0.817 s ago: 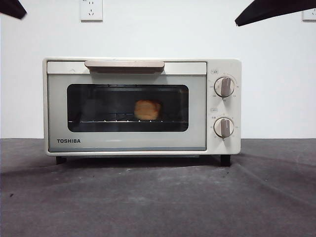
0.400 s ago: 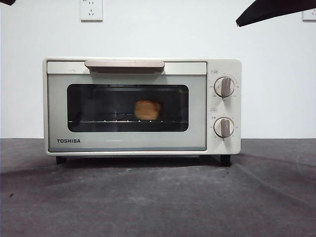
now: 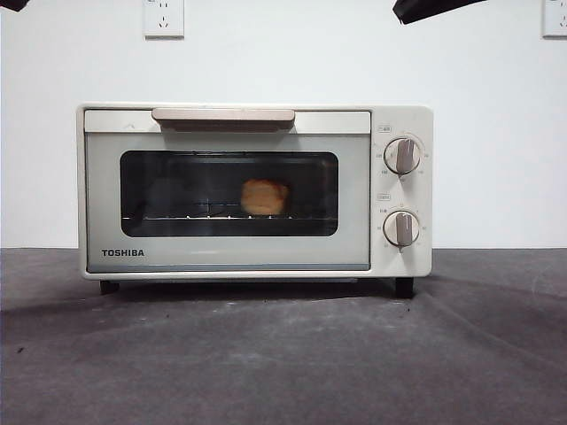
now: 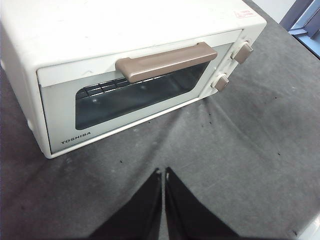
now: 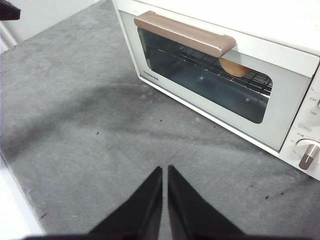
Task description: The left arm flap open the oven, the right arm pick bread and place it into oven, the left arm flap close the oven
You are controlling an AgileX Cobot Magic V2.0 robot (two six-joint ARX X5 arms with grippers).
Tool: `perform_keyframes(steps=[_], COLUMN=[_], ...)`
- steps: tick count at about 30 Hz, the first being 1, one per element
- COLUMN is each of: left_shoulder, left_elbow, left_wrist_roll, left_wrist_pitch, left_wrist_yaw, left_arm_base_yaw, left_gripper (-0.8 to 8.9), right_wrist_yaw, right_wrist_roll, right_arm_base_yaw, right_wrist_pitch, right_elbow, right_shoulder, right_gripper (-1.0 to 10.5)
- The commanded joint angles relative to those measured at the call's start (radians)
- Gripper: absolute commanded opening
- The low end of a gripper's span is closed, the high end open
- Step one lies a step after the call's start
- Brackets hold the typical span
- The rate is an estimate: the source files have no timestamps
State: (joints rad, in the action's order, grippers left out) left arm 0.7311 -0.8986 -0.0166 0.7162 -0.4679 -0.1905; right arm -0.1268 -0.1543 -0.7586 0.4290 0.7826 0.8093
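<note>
Bread (image 3: 265,197) sits on the rack inside the oven (image 3: 254,190), seen through the glass a little right of the window's centre, and the door is shut flush with its handle (image 3: 223,116) up along the top edge. By your task list that looks like all three steps done: door opened, loaf placed, door flapped closed. What you have in hand is the retreat, so the next move calls for little more than parking both arms well clear of the oven and leaving the door alone.

Your left gripper (image 4: 163,172) hangs over the table (image 3: 283,354) in front of the oven, apart from it. Its jaws are pressed together with only a thin slit between them, and they hold nothing and touch nothing. From its camera the door and handle lie toward 11 o'clock of the tips.

Your right gripper (image 5: 165,170) is in the same condition: jaws clenched to a hairline, empty, hovering over bare table, with the oven toward 1 o'clock and the bread visible just under the end of the handle.

In the front view you see only black tips at 11 and 1 o'clock, high above the oven.
</note>
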Motion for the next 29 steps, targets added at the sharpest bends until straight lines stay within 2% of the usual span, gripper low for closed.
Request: perform_keyframes(steps=[1, 19, 20, 22, 25, 29], left_shoulder=[0.004, -0.001, -0.013, -0.04, -0.096, -0.203], left_elbow=[-0.019, -0.019, -0.019, -0.018, 0.009, 0.119], left_wrist_roll=[0.009, 0.009, 0.024, 0.116, 0.175, 0.18], left_wrist_pitch=[-0.004, -0.003, -0.006, -0.012, -0.108, -0.346], left_wrist_yaw=[0.002, 0.002, 0.002, 0.006, 0.023, 0.108], left_arm_base_yaw=[-0.002, -0.003, -0.002, 0.006, 0.034, 0.084], left_gripper=[0.16, 0.16, 0.16, 0.16, 0.16, 0.16], right_wrist_yaw=[0.004, 0.004, 0.004, 0.004, 0.004, 0.004], right_wrist_roll=[-0.003, -0.002, -0.002, -0.002, -0.002, -0.002], right_arm_base_yaw=[-0.01, -0.01, -0.01, -0.01, -0.01, -0.01], right_wrist_pitch=[-0.011, -0.039, -0.039, -0.039, -0.039, -0.039], right_elbow=[0.008, 0.008, 0.008, 0.008, 0.008, 0.008], right_shoulder=[0.006, 0.006, 0.006, 0.006, 0.006, 0.006], right_gripper=[0.1, 0.1, 0.1, 0.1, 0.1, 0.1])
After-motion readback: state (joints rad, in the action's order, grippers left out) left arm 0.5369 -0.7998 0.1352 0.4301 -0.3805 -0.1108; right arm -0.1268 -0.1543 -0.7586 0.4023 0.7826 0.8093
